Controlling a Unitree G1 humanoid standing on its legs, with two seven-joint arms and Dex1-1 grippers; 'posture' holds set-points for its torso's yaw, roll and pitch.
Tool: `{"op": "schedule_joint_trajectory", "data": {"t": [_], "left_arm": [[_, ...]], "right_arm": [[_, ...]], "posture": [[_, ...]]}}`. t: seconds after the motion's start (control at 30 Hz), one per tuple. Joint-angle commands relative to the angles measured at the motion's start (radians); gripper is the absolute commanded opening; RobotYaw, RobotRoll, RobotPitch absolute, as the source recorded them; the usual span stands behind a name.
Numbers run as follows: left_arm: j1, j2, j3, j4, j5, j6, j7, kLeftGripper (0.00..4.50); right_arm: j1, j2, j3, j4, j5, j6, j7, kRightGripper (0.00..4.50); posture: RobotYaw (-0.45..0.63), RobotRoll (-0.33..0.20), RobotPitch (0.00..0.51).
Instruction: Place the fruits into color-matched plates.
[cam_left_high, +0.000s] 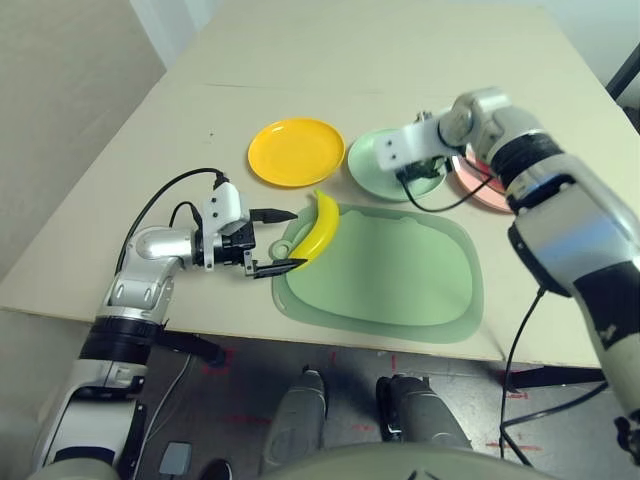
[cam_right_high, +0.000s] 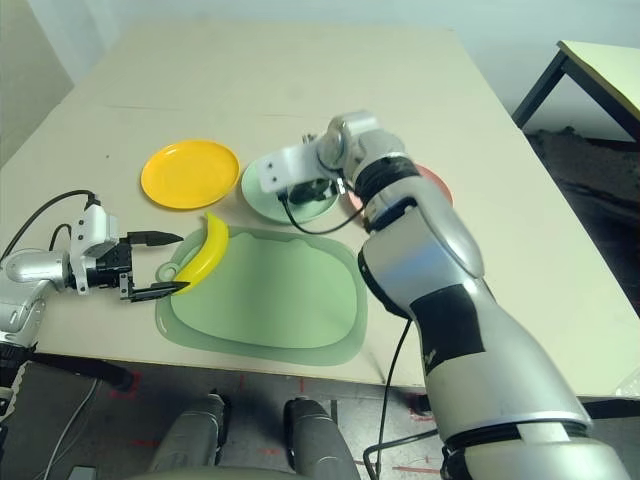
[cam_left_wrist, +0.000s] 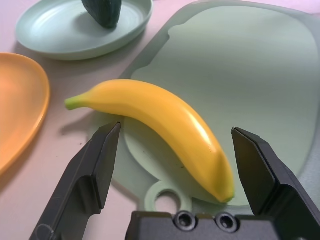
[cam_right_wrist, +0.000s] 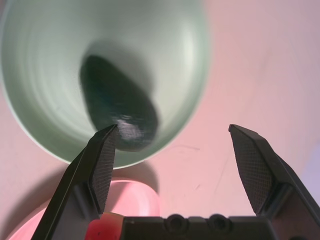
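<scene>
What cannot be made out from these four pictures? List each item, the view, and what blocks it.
- Pink plate: in both eye views, mostly covered by the right arm.
- Watermelon wedge: right wrist view, just a red bit, cut off by the bottom edge and the gripper body.
- Avocado: left wrist view, top cut off by the edge; in the eye views the right gripper hides it.
- Green plate: partly behind that gripper.

A pale beige table (cam_left_high: 420, 60) fills most of the scene, and its near edge runs across the foreground. On its near part lies a large translucent green mat (cam_left_high: 400, 275) with rounded corners and a small ring-shaped tab at its left end. Far right, a second table (cam_right_high: 605, 65) with dark legs stands apart.
</scene>
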Motion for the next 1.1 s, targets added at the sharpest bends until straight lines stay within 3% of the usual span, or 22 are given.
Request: {"op": "schedule_joint_trajectory", "data": {"t": [0.03, 0.37, 0.5, 0.7, 0.87, 1.1], "left_arm": [[-0.006, -0.013, -0.016, 0.028, 0.014, -0.014, -0.006, 4.50], [-0.042, -0.037, -0.028, 0.074, 0.026, -0.040, -0.021, 4.50], [-0.039, -0.036, -0.026, 0.075, 0.024, -0.045, -0.024, 4.50], [-0.033, -0.040, -0.027, 0.066, 0.020, -0.039, -0.023, 4.50], [-0.044, -0.048, -0.032, 0.063, 0.020, -0.032, -0.022, 4.50], [-0.025, -0.045, -0.026, 0.039, 0.013, -0.019, -0.014, 4.50]], "right_arm": [[0.004, -0.048, -0.084, -0.002, 0.072, 0.048, 0.067, 4.46], [-0.043, -0.154, -0.332, -0.023, 0.271, 0.267, 0.105, 4.46], [-0.067, -0.185, -0.450, -0.037, 0.367, 0.365, 0.041, 4.46], [-0.049, -0.180, -0.503, -0.098, 0.429, 0.442, 0.008, 4.46], [0.032, -0.151, -0.582, -0.193, 0.510, 0.549, -0.169, 4.46], [0.298, -0.122, -0.632, -0.554, 0.583, 0.689, -0.338, 4.46]], "posture": [[0.04, 0.000, 0.132], [0.03, 0.000, 0.122], [0.02, 0.000, 0.118], [0.00, 0.000, 0.116], [0.01, 0.000, 0.116], [0.01, 0.000, 0.116]]}}
